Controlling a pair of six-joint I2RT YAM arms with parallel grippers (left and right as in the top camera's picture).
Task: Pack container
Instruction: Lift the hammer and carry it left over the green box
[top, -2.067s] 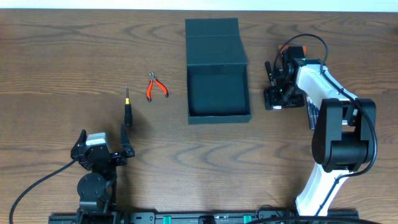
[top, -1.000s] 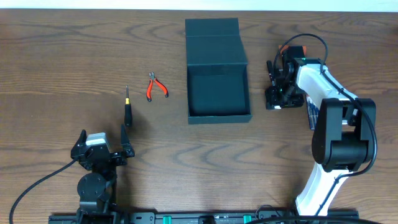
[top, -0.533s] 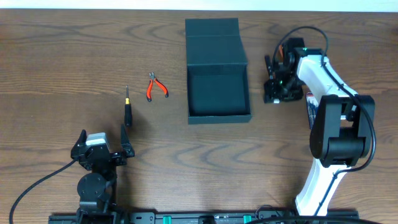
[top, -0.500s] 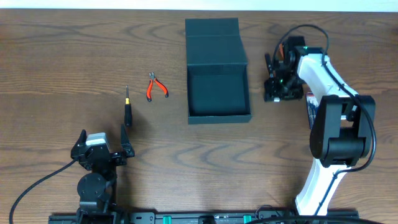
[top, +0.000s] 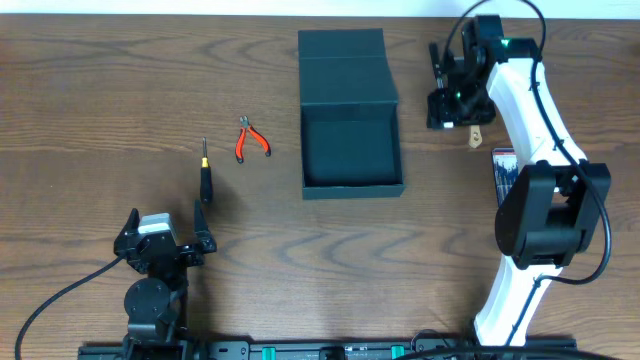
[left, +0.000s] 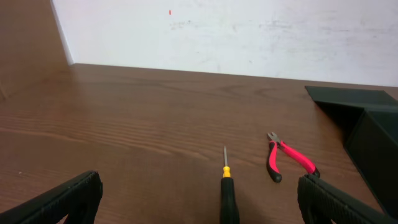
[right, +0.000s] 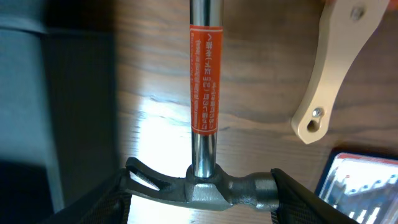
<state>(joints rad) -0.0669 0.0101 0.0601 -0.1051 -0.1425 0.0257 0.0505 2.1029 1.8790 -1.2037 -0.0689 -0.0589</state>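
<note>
The container (top: 350, 110) is a dark teal-grey square box, open, with its flap lid lying back toward the far side. It also shows in the left wrist view (left: 373, 134) and the right wrist view (right: 56, 93). My right gripper (top: 455, 100) is just right of the box and is shut on the head of a steel claw hammer (right: 204, 93). Its jaws (right: 199, 190) clamp the head and the chrome shaft with an orange label points away. My left gripper (top: 165, 240) is open and empty at the near left; its jaws (left: 202, 196) face the tools.
A black-handled screwdriver (top: 205, 175) (left: 228, 193) and red pliers (top: 250, 140) (left: 289, 158) lie left of the box. A pale wooden handle (top: 477, 134) (right: 336, 68) and a blue-and-red packet (top: 503, 170) (right: 360, 180) lie right of the box, by the right arm.
My right arm has moved toward the far side of the table with the hammer in its jaws, uncovering the wooden handle and the packet. The left arm has not moved.
</note>
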